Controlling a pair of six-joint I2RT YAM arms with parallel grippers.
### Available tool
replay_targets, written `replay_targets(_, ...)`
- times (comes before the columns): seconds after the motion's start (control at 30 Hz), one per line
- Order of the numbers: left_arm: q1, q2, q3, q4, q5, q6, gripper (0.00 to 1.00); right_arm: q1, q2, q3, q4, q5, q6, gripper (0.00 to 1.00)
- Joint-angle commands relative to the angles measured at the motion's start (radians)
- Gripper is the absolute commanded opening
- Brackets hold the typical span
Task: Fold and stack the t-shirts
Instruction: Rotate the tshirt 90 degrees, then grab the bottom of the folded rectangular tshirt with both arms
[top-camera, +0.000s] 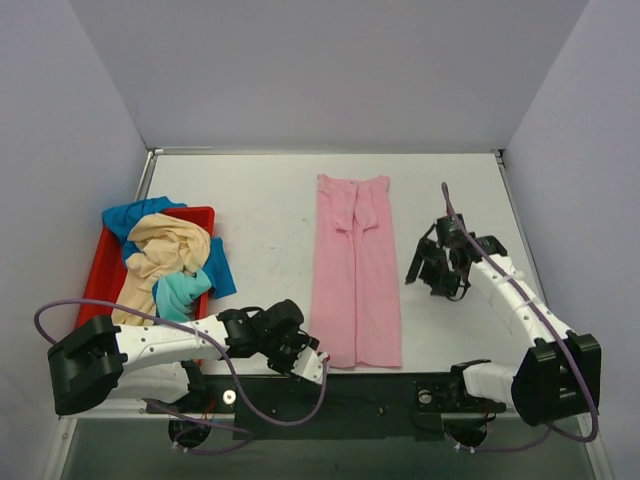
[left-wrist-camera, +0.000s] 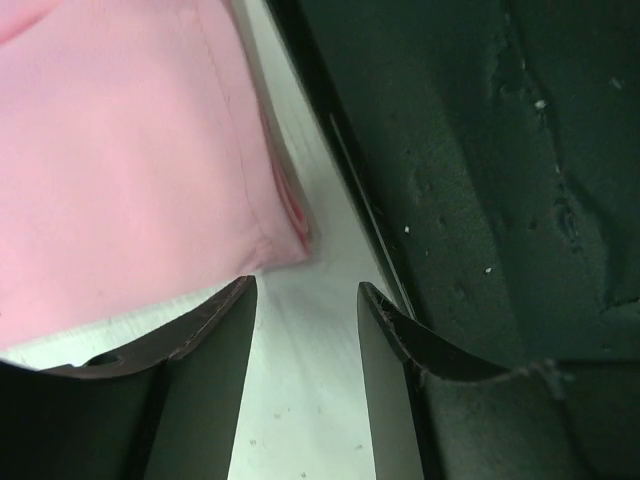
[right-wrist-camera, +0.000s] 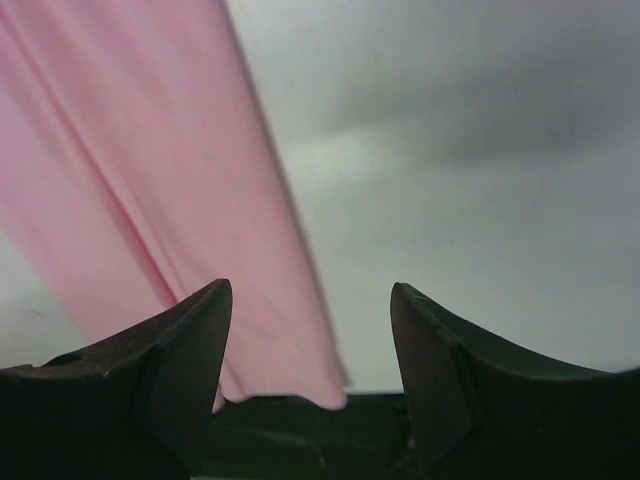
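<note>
Pink shirt (top-camera: 355, 275) lay on the surface (top-camera: 260, 210), folded into a long strip. We had left gripper (left-wrist-camera: 305, 300) fingers apart by its near corner, likely for the crosswise fold; right gripper (right-wrist-camera: 310, 300) apart too, empty.

White table (top-camera: 262, 198) enclosed by 3 plain grey walls (top-camera: 330, 70)

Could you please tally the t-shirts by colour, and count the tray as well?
pink t-shirt: 1
blue t-shirt: 1, as far as the pile shows
cream-yellow t-shirt: 1
teal t-shirt: 1
red tray: 1
Total: 5
</note>
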Motion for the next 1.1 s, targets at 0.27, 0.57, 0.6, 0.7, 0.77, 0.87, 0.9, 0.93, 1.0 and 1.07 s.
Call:
replay_targets(0.27, -0.067, 0.087, 0.041, 0.159, -0.052, -0.017, 0.54, 0.366, -0.250, -0.404, -0.212, 0.055, 0.348, 0.56)
replay_targets(0.57, -0.070, 0.230, 0.156, 0.042, -0.071, -0.041, 0.17, 0.489, -0.134, -0.467, -0.065, -0.005, 0.431, 0.50)
replay_targets(0.6, -0.070, 0.222, 0.152, 0.049, -0.074, -0.037, 0.11, 0.504, -0.127, -0.473, -0.040, -0.014, 0.440, 0.49)
replay_targets(0.7, -0.068, 0.190, 0.121, 0.072, -0.072, -0.037, 0.01, 0.510, -0.106, -0.505, -0.009, -0.040, 0.443, 0.31)
replay_targets(0.77, -0.068, 0.176, 0.120, 0.067, -0.051, -0.040, 0.00, 0.510, -0.101, -0.513, 0.023, -0.066, 0.440, 0.12)
replay_targets(0.87, -0.064, 0.165, 0.149, 0.027, -0.037, -0.063, 0.00, 0.507, -0.112, -0.478, 0.012, -0.095, 0.409, 0.00)
replay_targets(0.9, -0.052, 0.159, 0.161, 0.012, -0.031, -0.081, 0.00, 0.502, -0.115, -0.461, -0.006, -0.091, 0.403, 0.00)
replay_targets(0.93, -0.038, 0.150, 0.181, 0.003, -0.022, -0.086, 0.00, 0.495, -0.123, -0.426, -0.017, -0.089, 0.385, 0.00)
replay_targets(1.0, 0.008, 0.147, 0.217, -0.023, -0.003, -0.103, 0.00, 0.467, -0.129, -0.371, -0.045, -0.088, 0.348, 0.00)
replay_targets(1.07, 0.066, 0.148, 0.262, -0.050, 0.007, -0.118, 0.00, 0.418, -0.126, -0.319, -0.064, -0.095, 0.301, 0.00)
